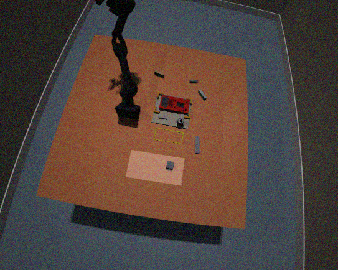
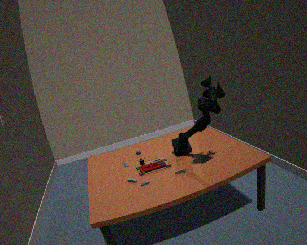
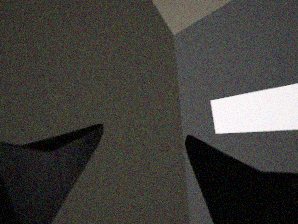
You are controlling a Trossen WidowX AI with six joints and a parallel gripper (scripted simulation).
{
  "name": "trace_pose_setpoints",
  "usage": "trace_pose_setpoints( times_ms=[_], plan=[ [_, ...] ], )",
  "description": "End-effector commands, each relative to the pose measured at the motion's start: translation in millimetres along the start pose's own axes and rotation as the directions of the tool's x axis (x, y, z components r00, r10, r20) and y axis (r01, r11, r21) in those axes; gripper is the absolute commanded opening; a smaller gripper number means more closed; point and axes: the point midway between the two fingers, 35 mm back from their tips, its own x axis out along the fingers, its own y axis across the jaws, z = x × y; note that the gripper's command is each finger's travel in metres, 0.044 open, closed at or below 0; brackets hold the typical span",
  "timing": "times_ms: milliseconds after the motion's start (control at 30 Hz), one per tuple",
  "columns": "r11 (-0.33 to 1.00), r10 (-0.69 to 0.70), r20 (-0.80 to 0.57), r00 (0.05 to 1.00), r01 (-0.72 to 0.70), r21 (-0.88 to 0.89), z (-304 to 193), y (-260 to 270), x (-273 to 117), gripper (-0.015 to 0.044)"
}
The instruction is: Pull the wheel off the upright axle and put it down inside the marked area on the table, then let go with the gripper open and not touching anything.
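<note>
My dark parallel-jaw gripper (image 3: 144,150) is raised high above the far side of the orange wooden tabletop (image 1: 82,174), pointing at the walls, fingers spread wide with nothing between them. The small dark wheel (image 1: 180,122) sits on its upright axle at a corner of the pale grey base plate (image 1: 166,118), near the tabletop's middle, beside the red flat block (image 1: 175,104). Just beside the plate, toward the near edge, lies the yellow dashed rectangle (image 1: 169,135).
</note>
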Motion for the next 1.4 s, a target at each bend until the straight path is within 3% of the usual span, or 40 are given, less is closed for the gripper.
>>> trace_pose_setpoints(
  times_ms=[0, 100, 300, 500, 767, 1100, 1367],
  plan=[
    [1.000, 0.001, -0.004, 1.000, -0.001, -0.011, 0, -2, 0, 0.0374],
    [0.986, 0.007, -0.062, 0.998, -0.017, -0.166, -2, -24, -2, 0.0300],
    [0.844, -0.034, -0.212, 0.977, -0.086, -0.529, -1, -89, -11, 0.0300],
    [0.712, -0.139, -0.331, 0.933, -0.138, -0.689, 7, -145, -22, 0.0300],
    [0.355, -0.336, -0.403, 0.851, -0.282, -0.891, 41, -232, -41, 0.0300],
    [-0.143, -0.640, -0.328, 0.694, -0.528, -0.837, 130, -342, -72, 0.0300],
    [-0.373, -0.831, -0.128, 0.541, -0.713, -0.594, 231, -406, -100, 0.0300]
  ],
)
